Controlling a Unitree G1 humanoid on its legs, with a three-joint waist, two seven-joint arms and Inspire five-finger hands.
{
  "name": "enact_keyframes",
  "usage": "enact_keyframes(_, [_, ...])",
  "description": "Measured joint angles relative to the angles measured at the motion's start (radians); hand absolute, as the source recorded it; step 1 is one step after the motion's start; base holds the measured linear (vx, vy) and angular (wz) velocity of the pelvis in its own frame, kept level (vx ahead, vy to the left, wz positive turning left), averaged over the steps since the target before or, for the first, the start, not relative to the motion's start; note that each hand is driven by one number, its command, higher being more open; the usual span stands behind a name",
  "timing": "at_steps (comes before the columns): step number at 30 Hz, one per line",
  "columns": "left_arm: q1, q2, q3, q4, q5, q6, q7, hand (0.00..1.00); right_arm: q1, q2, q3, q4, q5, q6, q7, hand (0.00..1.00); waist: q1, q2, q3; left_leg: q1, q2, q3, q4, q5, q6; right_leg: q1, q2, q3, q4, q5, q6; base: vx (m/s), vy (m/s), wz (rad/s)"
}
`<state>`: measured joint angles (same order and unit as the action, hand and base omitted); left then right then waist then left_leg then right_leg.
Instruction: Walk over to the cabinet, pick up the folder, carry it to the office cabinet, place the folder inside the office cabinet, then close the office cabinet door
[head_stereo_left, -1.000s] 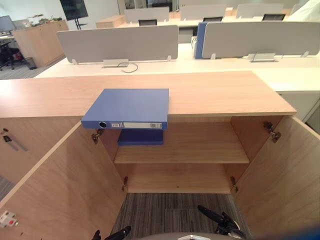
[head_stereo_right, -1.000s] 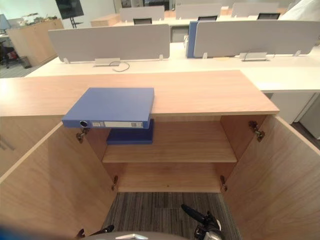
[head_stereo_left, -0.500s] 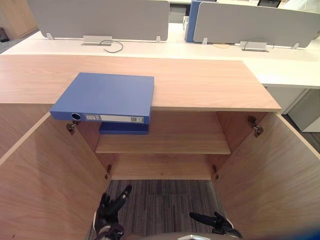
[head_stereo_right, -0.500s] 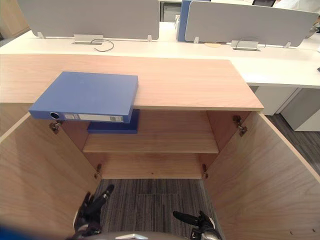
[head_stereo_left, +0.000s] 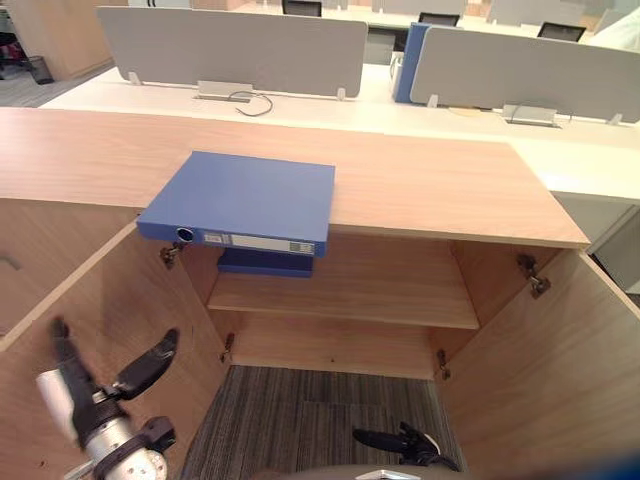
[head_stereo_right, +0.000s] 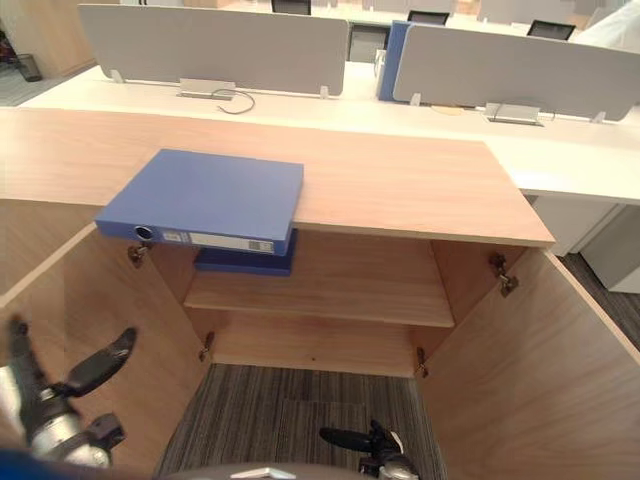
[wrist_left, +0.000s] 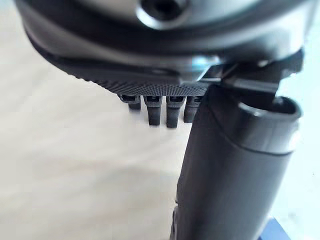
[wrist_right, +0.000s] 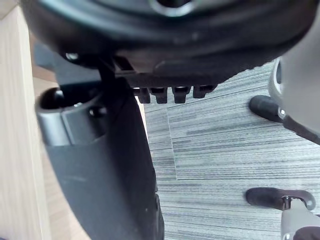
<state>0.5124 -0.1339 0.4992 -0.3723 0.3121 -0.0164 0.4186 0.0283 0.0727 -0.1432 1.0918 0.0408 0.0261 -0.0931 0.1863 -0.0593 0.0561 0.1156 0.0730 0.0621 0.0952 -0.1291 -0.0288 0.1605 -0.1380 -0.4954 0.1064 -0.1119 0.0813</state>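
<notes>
Left hand (head_stereo_left: 105, 400) at lower left, raised in front of the open left door (head_stereo_left: 150, 290), apart from it as far as visible. Its fingers are straight and spread, thumb out, nothing in it. Left wrist view agrees: fingers (wrist_left: 155, 110) straight, pale wood past them. Blue folder (head_stereo_left: 245, 195) lies flat on the cabinet top (head_stereo_left: 430, 180), left of middle. Its spine faces the robot and sticks out over the front edge, above the left part of the opening. No hand touches it. Just under it a second blue folder (head_stereo_left: 268, 263) lies flat on the inner shelf (head_stereo_left: 380, 290), at the shelf's left end. Metal hinge (head_stereo_left: 172, 252) sits at the upper left corner of the opening, another hinge (head_stereo_left: 533, 275) at the upper right. Lower compartment shows bare wood. Grey striped carpet (head_stereo_left: 290, 410) lies in front of the cabinet between the two doors. Right hand (head_stereo_left: 400, 442) is low at the bottom, right of centre, over the carpet. Its fingers are straight, pointing toward the left, and it grips nothing. Right wrist view shows its fingers (wrist_right: 170, 92) straight with carpet beyond. Right door (head_stereo_left: 560, 380) stands wide open at the right. Behind the cabinet are white desks with grey divider screens (head_stereo_left: 235, 45), and a cable (head_stereo_left: 255, 100) lies on the left desk.
</notes>
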Motion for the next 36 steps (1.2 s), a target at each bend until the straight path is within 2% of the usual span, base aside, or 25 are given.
enact_keyframes(3, [-0.003, 0.0, 0.008, -0.05, 0.124, 0.041, 0.075, 1.0, 0.002, 0.001, -0.033, 0.0, -0.001, -0.001, -0.004, 1.0, 0.01, -0.015, -0.01, -0.002, -0.009, -0.012, 0.002, -0.001, 0.002, 0.015, -0.002, -0.003, -0.026, 0.015, 0.004, -0.01, 0.026, 0.09])
enact_keyframes(6, [-0.004, 0.0, 0.009, -0.103, 0.204, 0.076, 0.119, 1.0, 0.005, 0.001, -0.042, 0.008, -0.001, -0.001, -0.016, 1.0, 0.009, -0.017, -0.012, 0.0, -0.015, -0.016, 0.001, -0.002, 0.004, 0.022, -0.003, -0.003, -0.035, 0.019, 0.006, -0.01, 0.008, 0.04])
enact_keyframes(10, [-0.025, 0.02, -0.016, -0.166, 0.322, 0.087, 0.192, 1.0, 0.01, 0.0, -0.042, 0.043, -0.003, -0.001, -0.021, 1.0, 0.009, -0.006, -0.018, 0.002, -0.022, -0.02, 0.0, -0.002, 0.005, 0.03, 0.001, -0.001, -0.056, 0.026, 0.006, 0.0, -0.003, 0.01])
enact_keyframes(12, [-0.067, 0.049, -0.063, -0.172, 0.367, 0.087, 0.218, 1.0, 0.006, -0.006, -0.04, 0.061, -0.012, -0.007, -0.022, 1.0, 0.014, 0.006, -0.026, 0.0, -0.023, -0.021, 0.002, -0.001, 0.006, 0.028, 0.008, 0.002, -0.067, 0.03, 0.008, -0.01, -0.018, -0.01])
enact_keyframes(16, [-0.134, 0.145, -0.193, -0.172, 0.452, 0.059, 0.198, 1.0, -0.018, -0.015, -0.033, 0.102, -0.041, -0.017, -0.021, 1.0, 0.006, 0.039, -0.045, -0.01, -0.018, -0.014, 0.004, 0.001, 0.008, 0.02, 0.023, 0.027, -0.094, 0.049, 0.0, -0.02, -0.02, -0.11])
enact_keyframes(22, [-0.165, 0.286, -0.26, -0.139, 0.548, -0.036, 0.134, 1.0, -0.033, -0.052, -0.032, 0.13, -0.049, -0.032, -0.019, 1.0, 0.002, 0.061, -0.043, -0.01, -0.004, 0.009, 0.004, 0.003, 0.012, -0.004, 0.037, 0.084, -0.094, 0.058, -0.012, -0.01, -0.017, -0.27])
enact_keyframes(29, [-0.179, 0.414, -0.287, -0.047, 0.564, -0.073, 0.071, 1.0, -0.03, -0.088, -0.031, 0.148, -0.079, -0.04, -0.016, 1.0, -0.002, 0.063, -0.043, -0.007, 0.003, 0.014, 0.001, 0.004, 0.011, -0.015, 0.044, 0.104, -0.09, 0.058, -0.014, -0.02, -0.013, -0.08])
enact_keyframes(36, [-0.186, 0.517, -0.288, 0.007, 0.565, -0.095, 0.044, 1.0, -0.027, -0.088, -0.031, 0.148, -0.079, -0.049, -0.005, 1.0, -0.001, 0.06, -0.046, -0.005, 0.009, 0.033, -0.002, 0.005, 0.01, -0.028, 0.05, 0.13, -0.086, 0.062, -0.021, -0.03, -0.002, -0.11])
